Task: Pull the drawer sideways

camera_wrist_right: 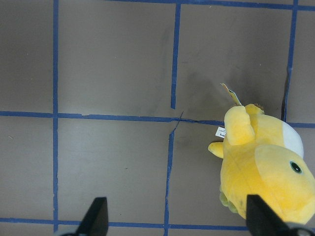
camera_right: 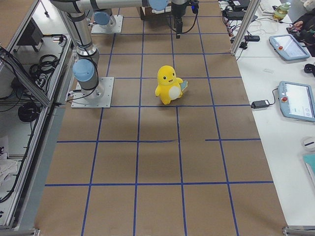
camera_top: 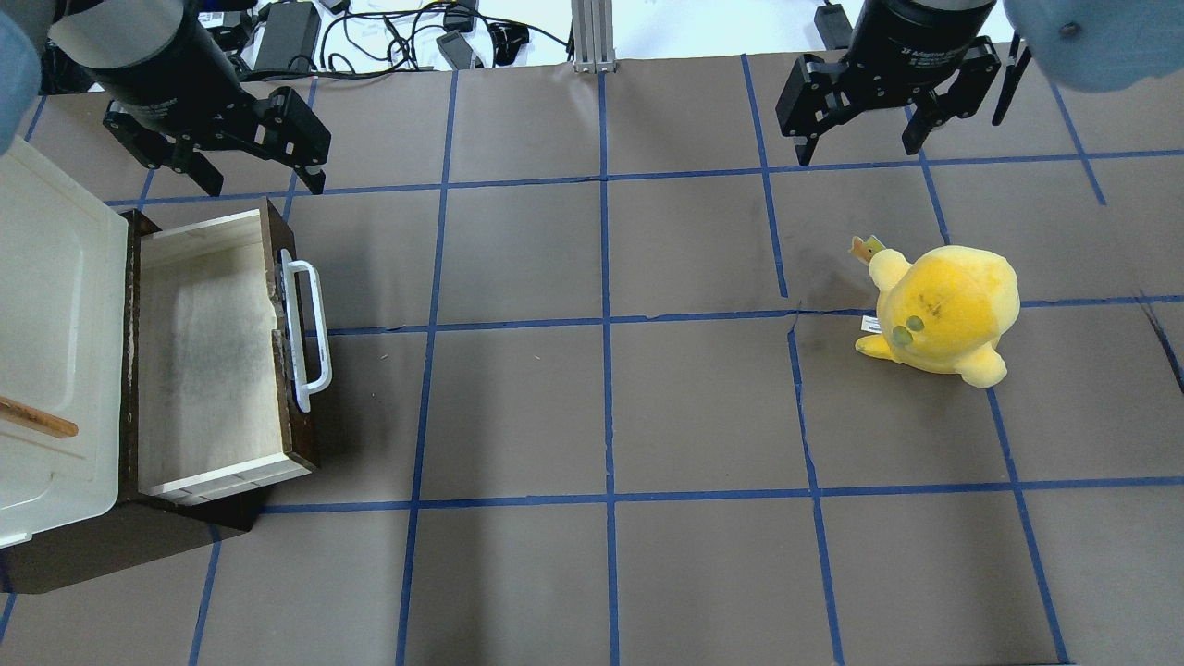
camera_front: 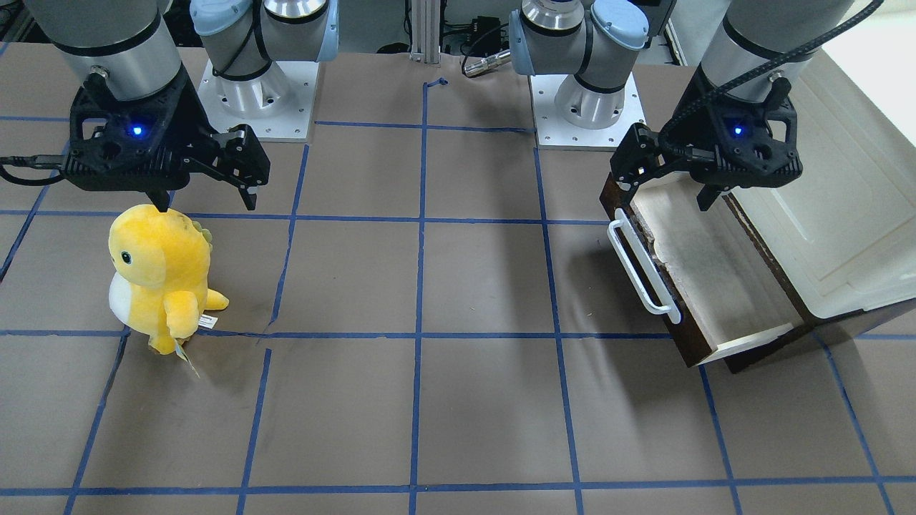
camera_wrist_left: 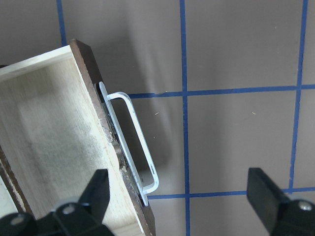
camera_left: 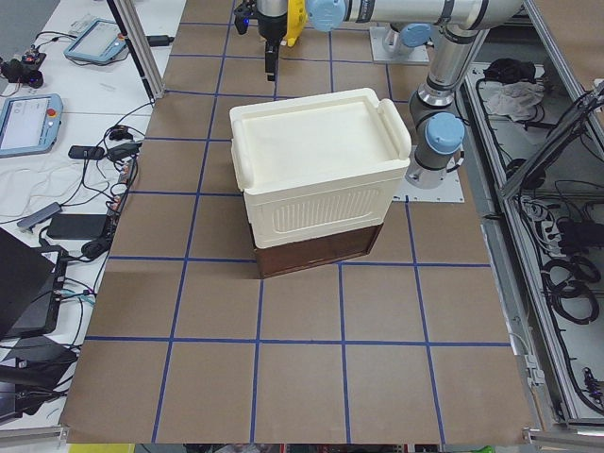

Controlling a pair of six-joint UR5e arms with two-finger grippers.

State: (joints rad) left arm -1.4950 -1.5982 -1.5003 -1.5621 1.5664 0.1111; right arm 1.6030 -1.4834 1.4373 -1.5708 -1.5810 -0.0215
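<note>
The drawer point(camera_top: 208, 361) stands pulled out of the cream-white cabinet point(camera_top: 55, 333), showing its pale wood inside, dark brown front and long white bar handle point(camera_top: 305, 333). It also shows in the front-facing view point(camera_front: 708, 279) and the left wrist view point(camera_wrist_left: 54, 147). My left gripper point(camera_top: 262, 176) is open and empty, high above the drawer's front edge, with the handle point(camera_wrist_left: 135, 142) below it. My right gripper point(camera_top: 858, 148) is open and empty, above the table beyond a yellow plush toy.
The yellow plush toy point(camera_top: 943, 310) stands on the right half of the brown, blue-taped table point(camera_top: 601, 416), close below my right gripper point(camera_front: 206, 200). The cabinet point(camera_front: 844, 229) sits at the table's left end on a dark base. Nothing lies on the cabinet top.
</note>
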